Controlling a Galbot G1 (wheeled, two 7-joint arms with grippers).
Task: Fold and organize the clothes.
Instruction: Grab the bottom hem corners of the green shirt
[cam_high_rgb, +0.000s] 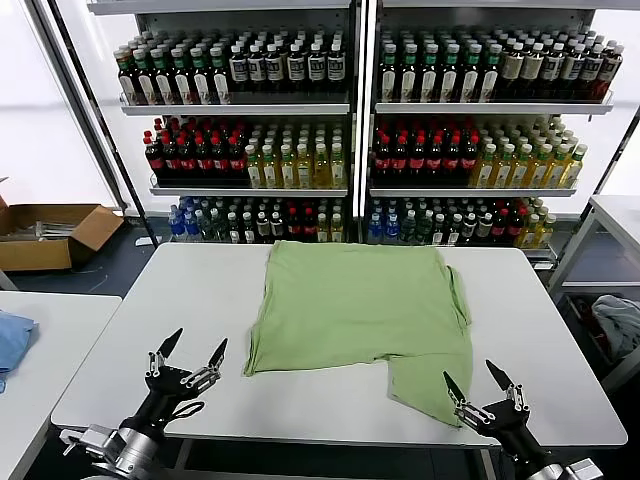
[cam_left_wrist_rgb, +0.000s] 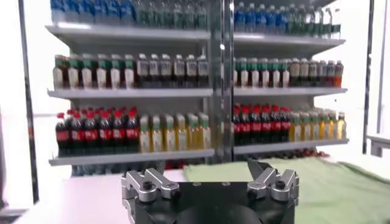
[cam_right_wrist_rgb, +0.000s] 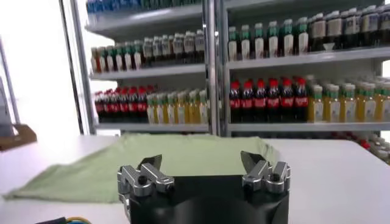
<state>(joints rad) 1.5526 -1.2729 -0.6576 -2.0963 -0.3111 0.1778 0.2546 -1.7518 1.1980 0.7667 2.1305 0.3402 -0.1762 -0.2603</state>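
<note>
Both grippers, left and right, spread wide, flanking the green shirt untouched between them.

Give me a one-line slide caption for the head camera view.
Light green shirt spread flat on the white table, both open grippers, left and right, poised at the near edge before stocked drink shelves.

A white counter stands before the drink shelves, and a light green shirt lies flat on it, spread from the far middle toward the near right edge
</note>
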